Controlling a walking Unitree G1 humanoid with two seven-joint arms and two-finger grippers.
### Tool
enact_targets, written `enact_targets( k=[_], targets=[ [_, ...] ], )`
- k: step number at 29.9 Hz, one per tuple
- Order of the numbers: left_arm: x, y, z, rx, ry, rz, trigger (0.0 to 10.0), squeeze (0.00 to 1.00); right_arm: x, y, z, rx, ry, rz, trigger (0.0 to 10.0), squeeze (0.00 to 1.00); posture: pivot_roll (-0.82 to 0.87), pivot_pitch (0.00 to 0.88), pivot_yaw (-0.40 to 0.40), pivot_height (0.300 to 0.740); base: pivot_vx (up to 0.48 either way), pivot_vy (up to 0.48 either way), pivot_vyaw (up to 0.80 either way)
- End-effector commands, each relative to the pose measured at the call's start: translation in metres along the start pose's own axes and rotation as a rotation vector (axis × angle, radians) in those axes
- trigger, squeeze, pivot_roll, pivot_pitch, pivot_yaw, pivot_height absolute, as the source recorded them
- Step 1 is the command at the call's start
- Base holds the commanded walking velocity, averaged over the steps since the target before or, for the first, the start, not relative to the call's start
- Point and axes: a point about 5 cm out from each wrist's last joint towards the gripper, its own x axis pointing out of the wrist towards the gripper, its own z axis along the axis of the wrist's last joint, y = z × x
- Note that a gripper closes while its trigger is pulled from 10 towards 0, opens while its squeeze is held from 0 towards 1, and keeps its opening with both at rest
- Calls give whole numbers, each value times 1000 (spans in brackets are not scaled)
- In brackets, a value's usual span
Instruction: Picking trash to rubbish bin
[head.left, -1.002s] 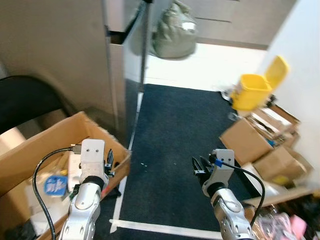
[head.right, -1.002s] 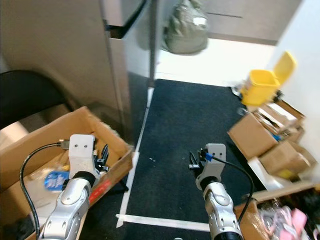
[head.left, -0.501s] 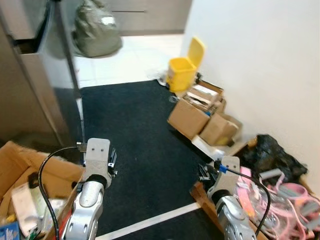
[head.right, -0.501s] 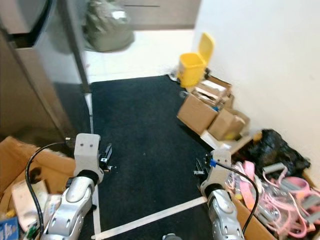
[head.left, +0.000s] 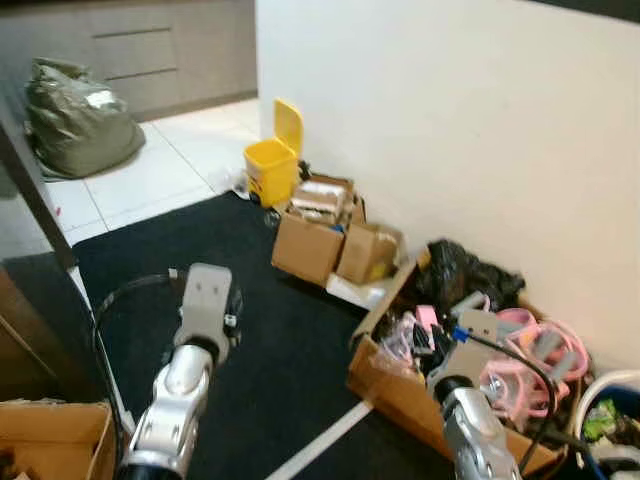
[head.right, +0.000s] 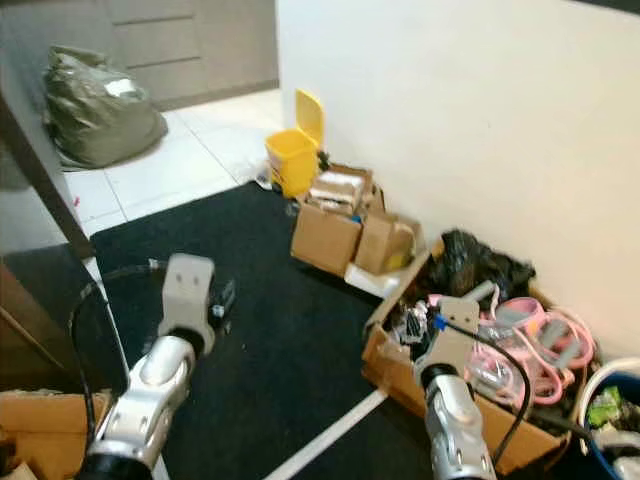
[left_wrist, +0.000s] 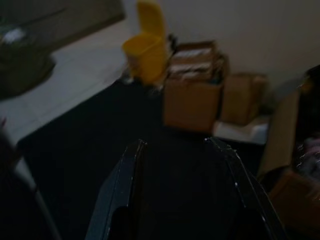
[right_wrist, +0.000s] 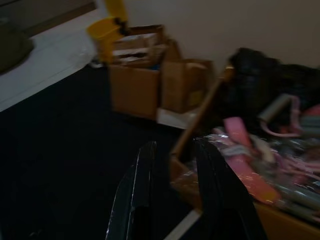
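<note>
**Against the white wall, a yellow bin and a row of boxes**

Against the white wall (head.left: 450, 120), at the far edge of the dark carpet (head.left: 260, 330), stands a small yellow plastic rubbish bin (head.left: 272, 168) with its flip lid raised, where the carpet meets the pale tiled floor (head.left: 150, 170). Just beside it, along the wall, sit two brown cardboard boxes (head.left: 318, 235), one stacked with papers. Nearer the robot lies a black plastic bag (head.left: 465, 275) in an open cardboard box of pink hoses and mixed clutter (head.left: 500, 350). A bulging olive-green sack (head.left: 75, 120) rests on the tiles, well apart from the bin. A white tape line (head.left: 320, 440) crosses the carpet.

The left gripper (left_wrist: 177, 185) hangs over bare carpet with its two black fingers set apart and nothing between them. The right gripper (right_wrist: 172, 185) is held near the edge of the clutter box, its fingers likewise parted and empty. Both silver arms are raised in front of the robot, and both wrist views look toward the bin and boxes.
</note>
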Motion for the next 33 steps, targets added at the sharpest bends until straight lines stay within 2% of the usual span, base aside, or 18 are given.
enact_targets(
  k=[1,6,14,21,33],
  targets=[
    [2,1,-2,5,16,3,10000,0,0,-1,-1,10,-4,-13,10000,0,-12,9,12,740,0,0,-800],
    [2,8,-2,17,12,36,10000,0,0,3,-4,14,2,-9,10000,0,-19,21,35,740,0,0,-800],
    [1,5,-7,4,20,13,10000,0,1,2,-3,11,-4,-6,10000,0,-22,20,43,740,0,0,-800],
    [-6,4,-22,30,84,32,10000,0,2,-1,-5,-22,30,-25,10000,0,-20,62,36,740,0,0,-800],
    [-10,7,-21,41,83,45,10000,0,8,6,4,-17,14,3,10000,0,-2,103,33,740,0,0,-800]
  ],
)
